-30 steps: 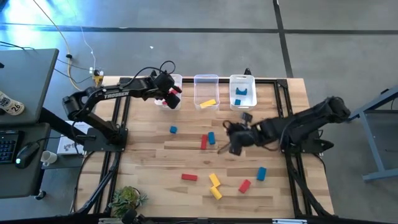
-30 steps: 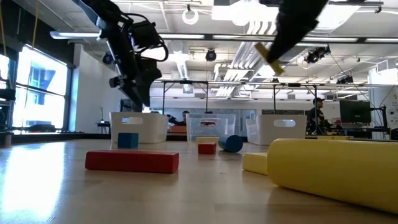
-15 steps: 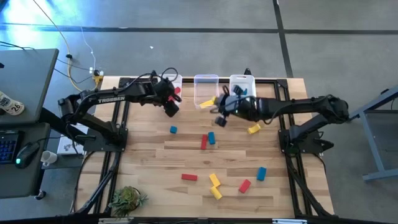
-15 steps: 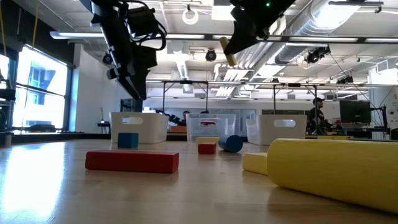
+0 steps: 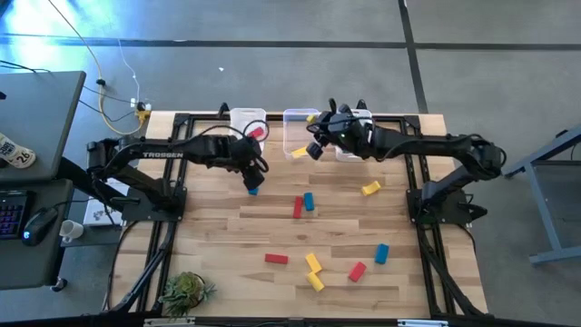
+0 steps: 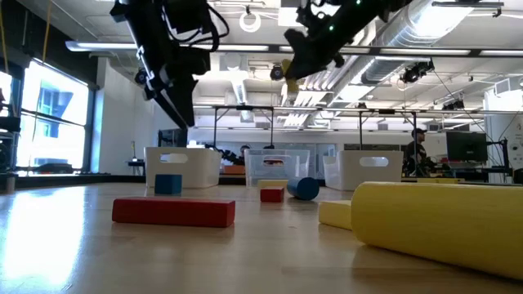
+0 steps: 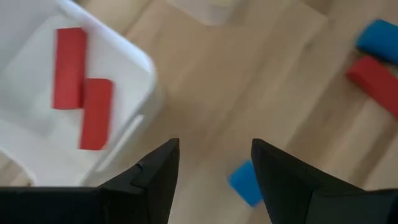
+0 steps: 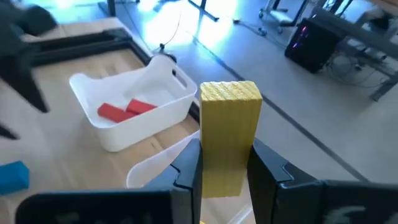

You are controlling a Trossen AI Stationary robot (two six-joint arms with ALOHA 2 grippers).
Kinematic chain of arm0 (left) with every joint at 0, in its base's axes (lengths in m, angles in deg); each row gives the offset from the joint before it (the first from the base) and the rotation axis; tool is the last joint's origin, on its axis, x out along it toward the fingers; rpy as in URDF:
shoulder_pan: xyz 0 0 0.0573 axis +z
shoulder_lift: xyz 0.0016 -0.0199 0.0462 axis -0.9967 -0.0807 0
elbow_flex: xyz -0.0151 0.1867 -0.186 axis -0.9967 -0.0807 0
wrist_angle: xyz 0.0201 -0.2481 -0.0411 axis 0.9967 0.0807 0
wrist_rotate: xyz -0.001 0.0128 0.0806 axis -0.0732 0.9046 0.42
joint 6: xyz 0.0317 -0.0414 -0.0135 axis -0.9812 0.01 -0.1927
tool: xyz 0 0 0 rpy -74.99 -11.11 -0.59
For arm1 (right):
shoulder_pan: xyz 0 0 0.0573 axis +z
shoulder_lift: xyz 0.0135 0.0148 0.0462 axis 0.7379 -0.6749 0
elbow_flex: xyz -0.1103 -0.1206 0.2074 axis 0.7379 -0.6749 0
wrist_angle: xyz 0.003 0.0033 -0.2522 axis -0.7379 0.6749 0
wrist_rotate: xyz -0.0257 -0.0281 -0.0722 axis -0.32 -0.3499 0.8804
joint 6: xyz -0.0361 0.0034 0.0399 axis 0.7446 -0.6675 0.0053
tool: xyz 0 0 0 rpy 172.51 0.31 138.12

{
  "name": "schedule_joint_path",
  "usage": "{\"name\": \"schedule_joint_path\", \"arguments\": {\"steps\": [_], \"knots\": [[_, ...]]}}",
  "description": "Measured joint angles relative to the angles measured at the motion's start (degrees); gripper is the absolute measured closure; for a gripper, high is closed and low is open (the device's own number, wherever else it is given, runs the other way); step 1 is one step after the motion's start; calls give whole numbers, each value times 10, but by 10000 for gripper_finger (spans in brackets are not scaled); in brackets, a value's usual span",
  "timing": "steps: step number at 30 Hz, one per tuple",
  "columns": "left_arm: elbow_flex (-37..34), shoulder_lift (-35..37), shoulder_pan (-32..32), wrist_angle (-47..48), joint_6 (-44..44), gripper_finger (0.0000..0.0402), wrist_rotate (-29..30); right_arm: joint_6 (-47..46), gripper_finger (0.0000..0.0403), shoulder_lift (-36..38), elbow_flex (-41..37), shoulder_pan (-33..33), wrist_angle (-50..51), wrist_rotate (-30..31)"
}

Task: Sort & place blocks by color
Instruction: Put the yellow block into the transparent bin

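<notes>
My left gripper (image 5: 253,173) (image 7: 214,165) is open and hovers well above a small blue block (image 5: 253,189) (image 7: 245,182) that lies flat on the table, beside the left bin (image 5: 247,118), which holds two red blocks (image 7: 81,93). My right gripper (image 5: 313,147) (image 8: 227,180) is shut on a yellow block (image 8: 229,124) (image 6: 280,72), high over the middle bin (image 5: 301,116), in which another yellow block (image 5: 300,152) lies. The right arm hides part of the right bin (image 5: 359,116). My right gripper pinches the yellow block between its two fingers (image 8: 186,174) at the block's lower part (image 8: 227,165). The other end sticks out beyond the fingertips. The block is lifted clear of the table and the bins.
Loose blocks lie on the table: a red (image 5: 297,208) and a blue (image 5: 309,202) in the middle, a yellow (image 5: 370,188) to the right, and red, yellow and blue ones near the front edge (image 5: 313,268). A plant (image 5: 186,291) stands at the near left corner.
My right gripper has carried the yellow block up from mid-table toward the far edge and left, to above the middle bin. My left gripper has moved from over the left bin toward the near edge to above the small blue block.
</notes>
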Motion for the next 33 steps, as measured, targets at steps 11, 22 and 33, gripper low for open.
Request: {"name": "schedule_joint_path", "arguments": {"steps": [11, 22, 33], "knots": [[0, 0, -86, -4, 29, 215, -41, -3, 338, -105, 0, -30, -5, -22], [0, 0, -144, -17, 39, 215, -62, -16, 338, -172, 0, -34, -8, -23], [0, -2, -200, -28, 39, 215, -71, -15, 286, -175, 0, -39, -48, -33]]}}
